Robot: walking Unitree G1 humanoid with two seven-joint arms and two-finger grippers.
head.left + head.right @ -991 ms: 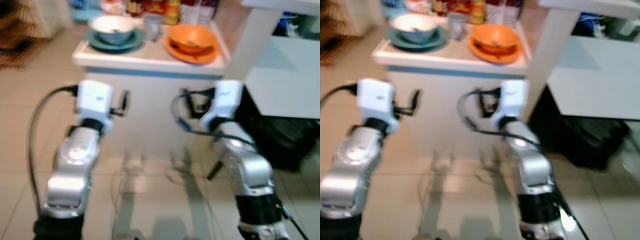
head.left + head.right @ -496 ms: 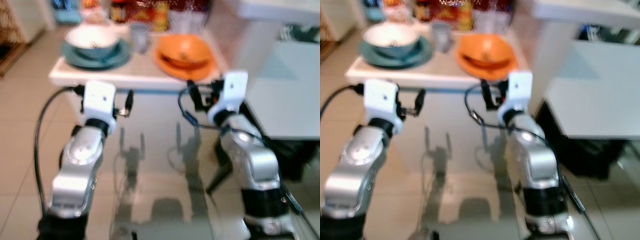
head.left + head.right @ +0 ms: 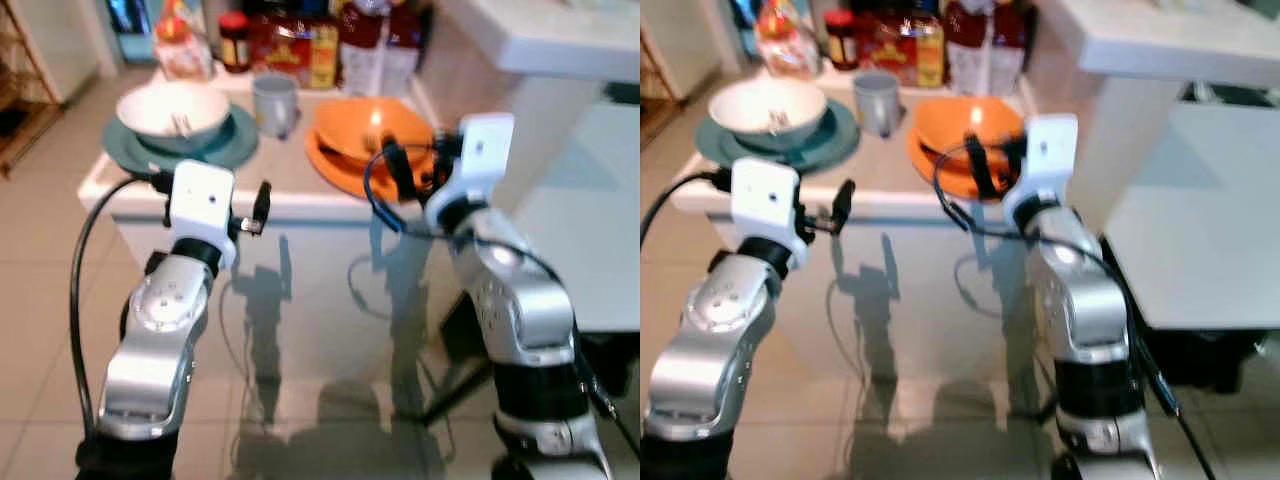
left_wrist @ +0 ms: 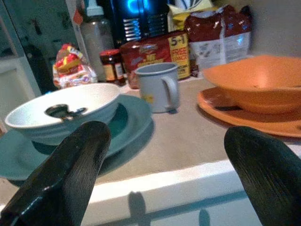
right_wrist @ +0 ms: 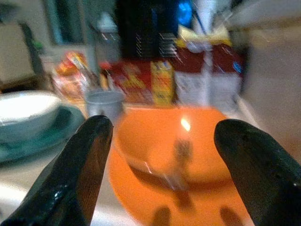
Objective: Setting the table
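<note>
I stand in front of a low white table (image 3: 300, 205) and both my arms are raised toward it. On the left part of the table there is a white bowl (image 3: 172, 108) that sits on a teal plate (image 3: 222, 148), and some dark thing lies inside the bowl, but I cannot tell what it is. My left gripper (image 4: 164, 188) is held before the table edge, below this plate, and its two fingers are spread wide with nothing between them. Just beside the plate, toward the middle, a grey mug (image 3: 274, 103) stands upright. Behind the mug, at the back of the table, I see jars, boxes and packets of food (image 3: 300, 45). On the right part there is an orange bowl (image 3: 372, 128) on an orange plate (image 3: 335, 172), and a fork (image 5: 181, 150) leans inside this bowl. My right gripper (image 5: 162, 174) hovers near the front rim of the orange bowl, its fingers also wide apart and holding nothing.
</note>
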